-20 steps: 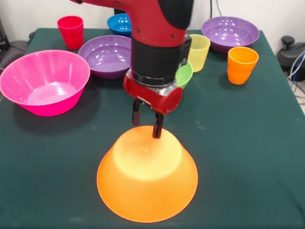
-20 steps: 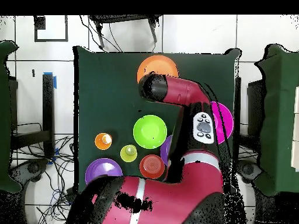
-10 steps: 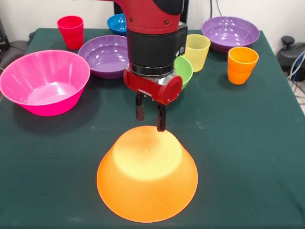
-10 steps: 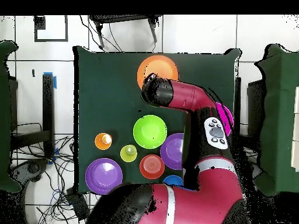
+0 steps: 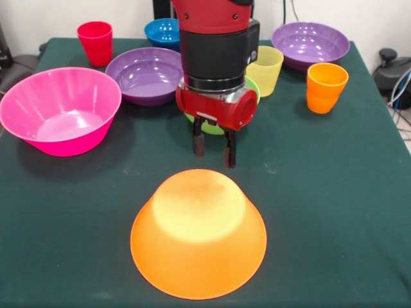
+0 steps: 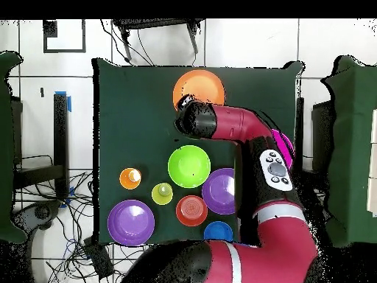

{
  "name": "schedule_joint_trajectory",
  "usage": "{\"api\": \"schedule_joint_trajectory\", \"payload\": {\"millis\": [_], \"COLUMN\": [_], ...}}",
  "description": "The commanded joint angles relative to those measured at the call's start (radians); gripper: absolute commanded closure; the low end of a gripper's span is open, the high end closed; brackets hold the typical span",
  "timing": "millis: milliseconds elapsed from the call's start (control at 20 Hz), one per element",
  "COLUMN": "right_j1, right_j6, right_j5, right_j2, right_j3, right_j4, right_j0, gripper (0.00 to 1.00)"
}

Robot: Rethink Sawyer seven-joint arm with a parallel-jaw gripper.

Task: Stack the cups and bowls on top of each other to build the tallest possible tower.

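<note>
Seven bowls, three cups: all are seen on the green-covered table (image 5: 334, 192), none stacked on another.
Tower base: the large glossy orange plastic bowl (image 5: 198, 234) is set upside down at the near middle of the table in the front view; nothing is placed on it.
End effector: the red and black arm's end effector (image 5: 214, 151) is held just behind the upturned orange bowl's flat top, clear of it; its two dark fingers (image 5: 229, 151) are parted with a gap between them, and nothing is gripped.
Large hot pink plastic bowl (image 5: 59, 109): upright at the left of the front view, well apart from the orange bowl.
Wide purple plastic bowls: one (image 5: 145, 74) is seen beside the pink bowl, the other (image 5: 311, 43) at the far right corner.
Medium lime green plastic bowl (image 6: 188, 166): largely hidden behind the arm in the front view, plain from overhead.
Small blue plastic bowl (image 5: 160, 31): at the far edge, partly covered by the arm.
Small red-orange plastic bowl (image 6: 191, 210): shown only from overhead, between a purple bowl and the yellow cup.
Cups: the small red tapered tumbler (image 5: 96, 42), the translucent pale yellow tumbler (image 5: 266, 69) and the orange tumbler (image 5: 325, 86) are standing upright, each apart.
</note>
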Motion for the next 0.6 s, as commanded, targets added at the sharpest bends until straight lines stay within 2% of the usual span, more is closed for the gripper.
{"api": "schedule_joint_trajectory", "payload": {"millis": [50,350,600], "right_j1": [-0.075,-0.138,-0.157], "right_j6": [-0.24,-0.228,-0.188], "right_j5": [0.068,0.156,0.114], "right_j2": [0.097,0.103,0.087], "right_j3": [0.128,0.203,0.248], "right_j4": [-0.118,-0.115,-0.152], "right_j0": [-0.044,-0.069,-0.06], "gripper": [0.0,0.0,0.0]}}
